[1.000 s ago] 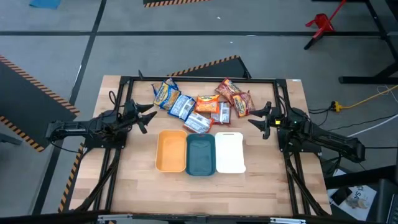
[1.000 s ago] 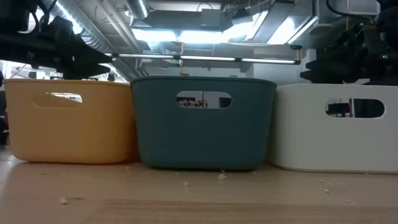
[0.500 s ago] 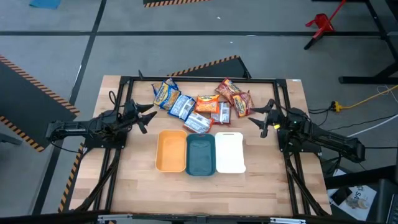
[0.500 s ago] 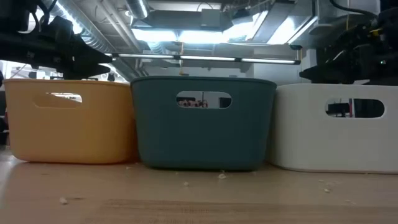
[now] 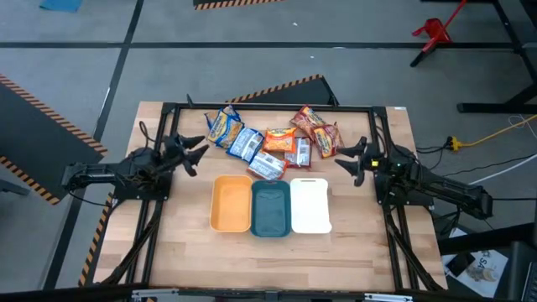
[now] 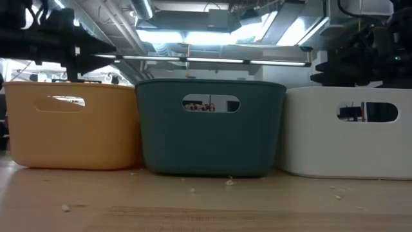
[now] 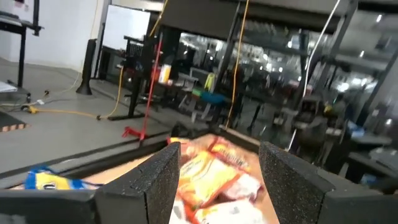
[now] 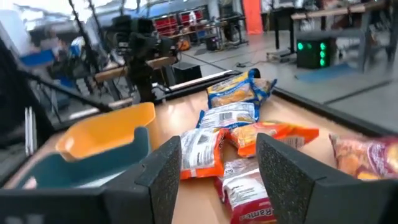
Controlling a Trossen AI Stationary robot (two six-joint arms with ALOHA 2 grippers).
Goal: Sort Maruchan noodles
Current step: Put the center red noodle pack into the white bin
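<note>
The right gripper [image 5: 348, 160] was held with its fingers apart and nothing between them, the Maruchan noodles [image 5: 270, 141] heaped just ahead of it. On the nearest packet [image 8: 245, 198] part of the word "Ramen" could be read. The left gripper [image 5: 195, 153] was likewise held agape and empty, across the heap. Three trays [image 5: 270, 206] were set alongside.

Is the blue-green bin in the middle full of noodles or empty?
Empty. From above, the teal bin shows only its bare floor; the noodle packets all lie on the table behind it.
</note>
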